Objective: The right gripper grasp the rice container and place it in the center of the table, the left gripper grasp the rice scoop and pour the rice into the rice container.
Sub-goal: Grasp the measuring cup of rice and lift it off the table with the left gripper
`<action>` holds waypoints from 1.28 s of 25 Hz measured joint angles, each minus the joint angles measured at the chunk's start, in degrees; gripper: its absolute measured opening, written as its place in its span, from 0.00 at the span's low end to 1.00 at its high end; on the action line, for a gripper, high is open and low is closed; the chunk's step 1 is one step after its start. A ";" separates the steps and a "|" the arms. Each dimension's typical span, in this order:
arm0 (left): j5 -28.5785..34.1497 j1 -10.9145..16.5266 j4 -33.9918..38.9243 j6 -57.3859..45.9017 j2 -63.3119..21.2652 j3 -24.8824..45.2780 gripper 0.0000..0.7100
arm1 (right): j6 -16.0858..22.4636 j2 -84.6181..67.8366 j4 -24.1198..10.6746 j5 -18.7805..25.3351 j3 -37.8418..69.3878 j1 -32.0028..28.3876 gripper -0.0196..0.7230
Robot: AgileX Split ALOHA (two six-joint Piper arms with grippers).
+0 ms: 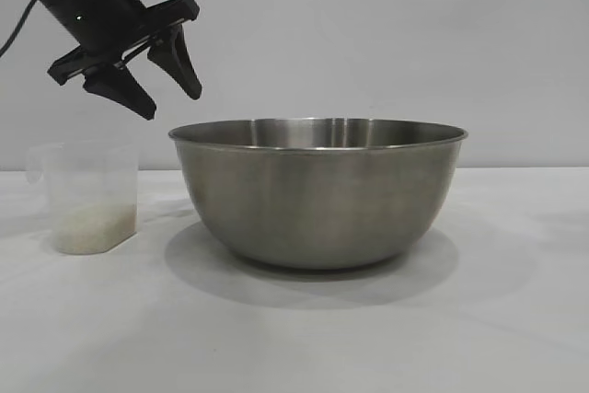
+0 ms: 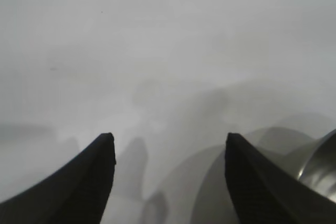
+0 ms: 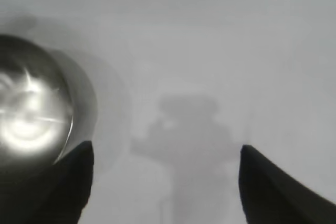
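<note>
The rice container (image 1: 317, 192), a big steel bowl, stands on the white table (image 1: 479, 319) near its middle; its rim also shows in the left wrist view (image 2: 320, 163) and its shiny inside in the right wrist view (image 3: 29, 111). Left of it stands the rice scoop (image 1: 87, 195), a clear cup with rice (image 1: 92, 227) in its bottom. My left gripper (image 1: 170, 94) hangs open in the air above the gap between scoop and bowl, holding nothing (image 2: 170, 140). My right gripper (image 3: 165, 150) is out of the exterior view; it is open and empty over bare table beside the bowl.
A plain pale wall stands behind the table. Bare tabletop lies in front of the bowl and to its right.
</note>
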 joint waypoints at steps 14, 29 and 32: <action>0.00 0.00 0.37 0.00 0.00 0.00 0.57 | 0.00 -53.60 -0.18 1.19 34.30 0.00 0.71; 0.00 0.00 2.23 -0.02 0.00 0.00 0.57 | 5.40 -79.24 -4.25 -5.47 54.77 0.00 0.71; 0.00 0.00 3.09 -0.02 0.00 -0.04 0.57 | 10.14 -79.24 -8.38 -5.66 54.77 0.00 0.71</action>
